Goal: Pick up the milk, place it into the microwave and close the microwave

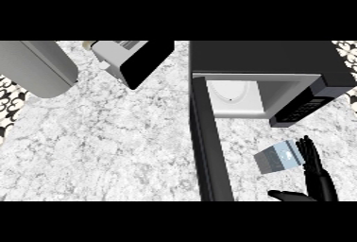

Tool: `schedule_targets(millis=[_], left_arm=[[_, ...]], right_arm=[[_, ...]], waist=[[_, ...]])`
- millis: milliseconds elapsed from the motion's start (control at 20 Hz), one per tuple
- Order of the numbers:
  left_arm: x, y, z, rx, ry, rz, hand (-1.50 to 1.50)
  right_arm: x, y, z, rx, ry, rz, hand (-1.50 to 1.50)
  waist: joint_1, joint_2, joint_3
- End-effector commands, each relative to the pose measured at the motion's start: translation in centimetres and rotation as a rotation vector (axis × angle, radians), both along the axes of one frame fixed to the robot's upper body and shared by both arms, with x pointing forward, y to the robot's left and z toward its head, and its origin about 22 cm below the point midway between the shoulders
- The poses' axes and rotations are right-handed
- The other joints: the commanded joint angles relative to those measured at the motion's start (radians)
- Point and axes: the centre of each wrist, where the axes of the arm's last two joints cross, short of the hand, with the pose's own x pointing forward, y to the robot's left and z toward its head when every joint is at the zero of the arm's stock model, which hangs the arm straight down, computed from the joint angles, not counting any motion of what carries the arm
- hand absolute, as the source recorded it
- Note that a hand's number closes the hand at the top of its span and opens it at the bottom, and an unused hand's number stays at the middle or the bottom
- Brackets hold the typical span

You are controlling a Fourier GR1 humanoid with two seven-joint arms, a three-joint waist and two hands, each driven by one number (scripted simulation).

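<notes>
I'm seeing my right hand [315, 176] reaching with fingers straight and thumb spread, just beside the milk carton [279, 158] lying on the counter [111, 151]. Nothing is being gripped yet; the microwave [268, 80] is standing open, its door [209, 146] swung out.

Counter [105, 151]: white and grey marbled stone, mottled throughout; microwave [265, 56]: black casing and black door [209, 151], pale white-grey interior, dark keypad panel [303, 108] with small light keys. Milk [279, 158]: carton in grey-blue with lighter bluish panels; right hand [317, 177]: black. Grey rounded appliance [38, 66] at the upper left, a white and black box-shaped appliance [132, 59] beside it, and black-and-white patterned tile [10, 101] at the left edge
</notes>
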Motion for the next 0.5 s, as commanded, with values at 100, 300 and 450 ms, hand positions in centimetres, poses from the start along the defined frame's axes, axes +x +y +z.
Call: schedule_targets(millis=[100, 300, 450], left_arm=[[-0.8, 0.4, -1.2, -0.002, 0.009, -0.008, -1.5], [-1.6, 0.1, -0.1, -0.01, 0.011, -0.015, -1.5], [-0.1, -0.8, -0.1, -0.005, 0.027, -0.005, -1.5]], right_arm=[[0.6, -0.3, -1.0, -0.001, -0.079, 0.042, -1.5], [2.6, -0.2, -0.6, 0.023, -0.087, 0.083, -1.5], [3.2, 2.2, -1.1, 0.039, -0.08, 0.096, -1.5]], waist=[[0.003, 0.0, 0.0], [0.009, 0.001, 0.001], [0.0, 0.002, 0.001]])
